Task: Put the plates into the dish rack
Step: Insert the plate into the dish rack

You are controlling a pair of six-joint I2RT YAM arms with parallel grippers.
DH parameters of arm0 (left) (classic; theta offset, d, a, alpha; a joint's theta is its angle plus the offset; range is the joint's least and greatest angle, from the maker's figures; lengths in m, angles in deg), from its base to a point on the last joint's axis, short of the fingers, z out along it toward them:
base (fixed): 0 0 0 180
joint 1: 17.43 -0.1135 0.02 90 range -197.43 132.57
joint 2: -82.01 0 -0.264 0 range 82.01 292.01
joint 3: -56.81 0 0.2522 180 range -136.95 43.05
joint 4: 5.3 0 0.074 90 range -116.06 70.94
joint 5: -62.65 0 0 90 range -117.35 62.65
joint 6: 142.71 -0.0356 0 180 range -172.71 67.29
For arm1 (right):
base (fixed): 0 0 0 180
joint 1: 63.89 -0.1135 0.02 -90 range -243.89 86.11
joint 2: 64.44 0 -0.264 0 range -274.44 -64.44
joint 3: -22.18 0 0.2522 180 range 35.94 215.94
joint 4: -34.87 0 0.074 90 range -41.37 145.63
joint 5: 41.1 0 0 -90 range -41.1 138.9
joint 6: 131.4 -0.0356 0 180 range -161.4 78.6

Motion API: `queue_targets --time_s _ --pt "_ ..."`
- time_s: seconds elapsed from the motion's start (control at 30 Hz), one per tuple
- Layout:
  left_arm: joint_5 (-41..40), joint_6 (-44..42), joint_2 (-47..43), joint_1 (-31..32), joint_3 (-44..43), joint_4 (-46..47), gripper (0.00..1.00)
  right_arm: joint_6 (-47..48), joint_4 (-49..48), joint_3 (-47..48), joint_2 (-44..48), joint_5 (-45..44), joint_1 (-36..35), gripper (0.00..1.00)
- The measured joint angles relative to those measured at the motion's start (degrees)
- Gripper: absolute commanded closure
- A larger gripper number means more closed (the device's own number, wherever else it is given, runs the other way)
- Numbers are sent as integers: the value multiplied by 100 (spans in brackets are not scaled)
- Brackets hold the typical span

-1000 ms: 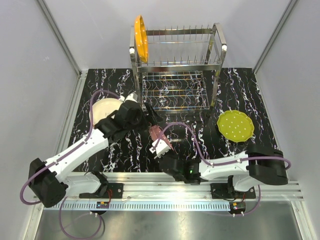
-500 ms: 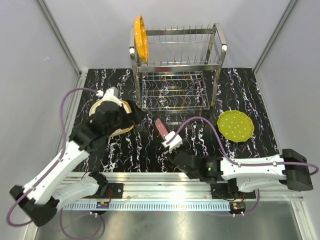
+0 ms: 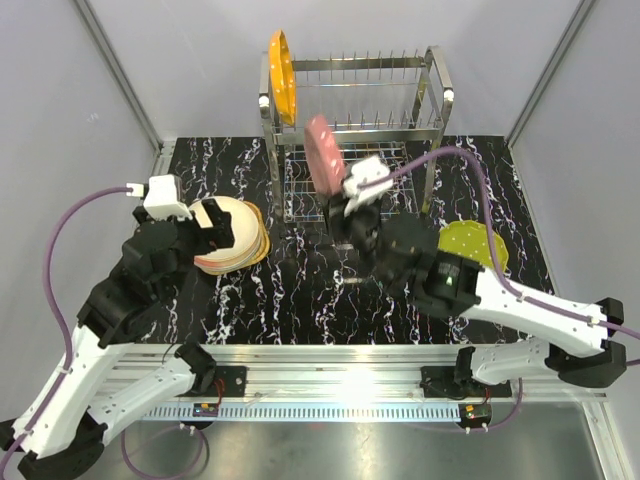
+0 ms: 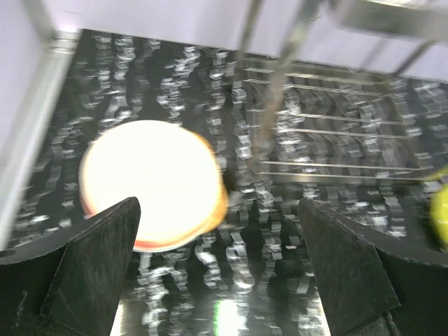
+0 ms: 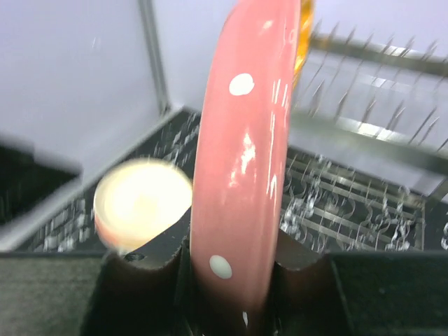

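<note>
Pink with white dots, the carried plate [image 3: 322,158] stands on edge in the top view, just in front of the dish rack [image 3: 352,98]. Its lower rim is pinched by the right tool [image 3: 350,212]. We judge it stiff, fairly heavy, slick-glazed and breakable, so the rim is the sensible hold. It should be eased between prongs, not dropped. The rack holds one orange plate [image 3: 282,72], upright at the left end of its upper tier. We see nothing in the other upper slots or on the lower wire shelf. A stack of plates [image 3: 238,238], cream on top, sits on the table [image 3: 300,290] at the left, with the left tool [image 3: 212,228] at its edge. A lime-green dotted plate [image 3: 473,250] lies flat at the right.

From the left wrist the picture is blurred. The left tool's fingers are spread wide with nothing between them. The stack lies below, left of centre, and the rack's lower shelf is beyond it.

From the right wrist, both fingers press the carried plate's rim from either side. It stands nearly upright, and the orange plate shows behind its top edge.
</note>
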Motion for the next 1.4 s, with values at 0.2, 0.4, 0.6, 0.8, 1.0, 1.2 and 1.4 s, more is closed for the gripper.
queue_targets --time_s 0.2,0.4,0.6,0.8,1.0,1.2,1.4 --pt "-435 -461 -262 0 791 116 1 -22 267 1906 -935 291 1038 100" --pt "-599 -656 -258 -2 1257 267 1 -162 715 3331 -2002 798 1867 100" --pt "-664 -717 -387 -2 1580 490 1 -201 1314 4988 -3287 1239 2422 100" --pt "-669 -706 -621 -2 1950 619 1 -175 1705 6496 -4406 1567 2702 100" --pt "-638 -684 -546 -2 2079 695 1 -107 1696 7034 -4957 1749 2809 99" --pt "-605 -680 -507 -2 2096 758 1 -50 1451 7125 -5270 1740 2911 100" --pt "-546 -673 -507 -2 2170 817 1 11 1180 7224 -5608 1729 2979 100"
